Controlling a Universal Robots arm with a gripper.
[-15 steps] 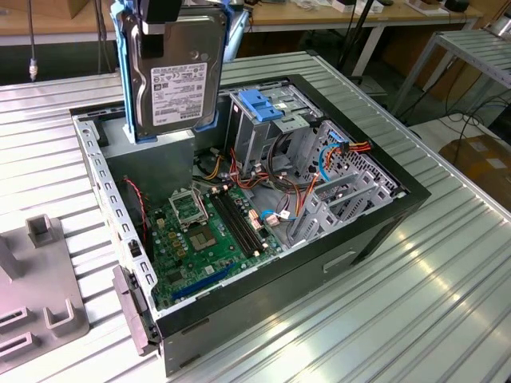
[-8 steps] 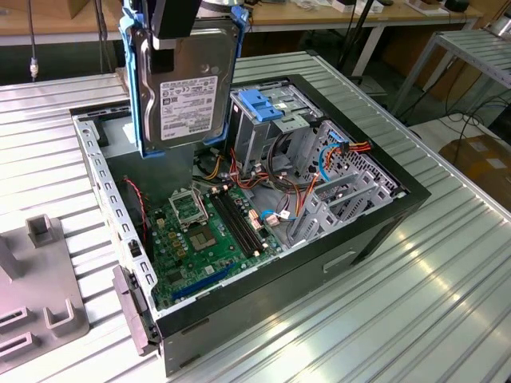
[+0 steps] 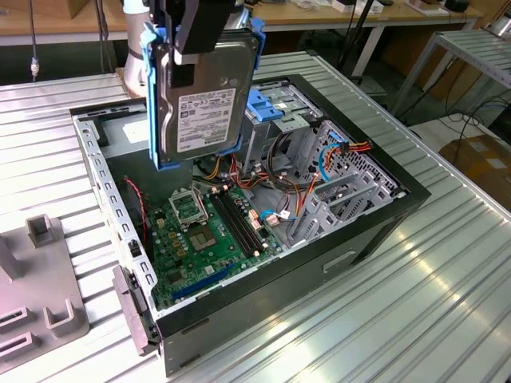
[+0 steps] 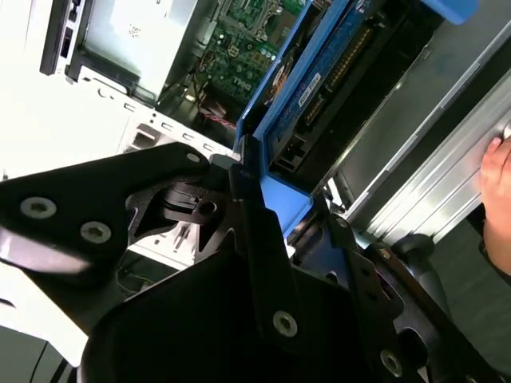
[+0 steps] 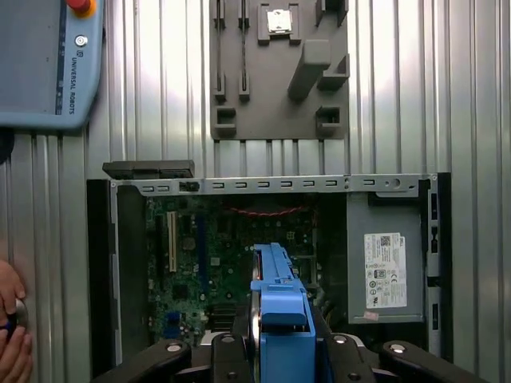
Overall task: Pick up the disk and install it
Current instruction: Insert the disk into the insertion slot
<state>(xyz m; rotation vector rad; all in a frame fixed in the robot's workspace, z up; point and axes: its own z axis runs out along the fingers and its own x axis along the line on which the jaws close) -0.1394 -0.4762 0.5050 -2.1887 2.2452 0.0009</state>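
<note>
While the tool (image 3: 192,48) is clamped on the upper end of the disk (image 3: 204,100), the disk hangs upright in the air above the open computer case (image 3: 319,275), long axis vertical, labelled face toward the exterior camera, clear of the motherboard (image 3: 196,231) below. The silver drive cage (image 3: 279,132), topped by a blue bracket (image 3: 267,102), stands just beside the disk toward the exterior view's right and partly behind it, lower than the disk's upper end.

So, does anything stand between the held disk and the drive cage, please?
Nothing visible: the gripper holds the disk upright above the open case, beside the drive cage, whose top carries a blue bracket.
</note>
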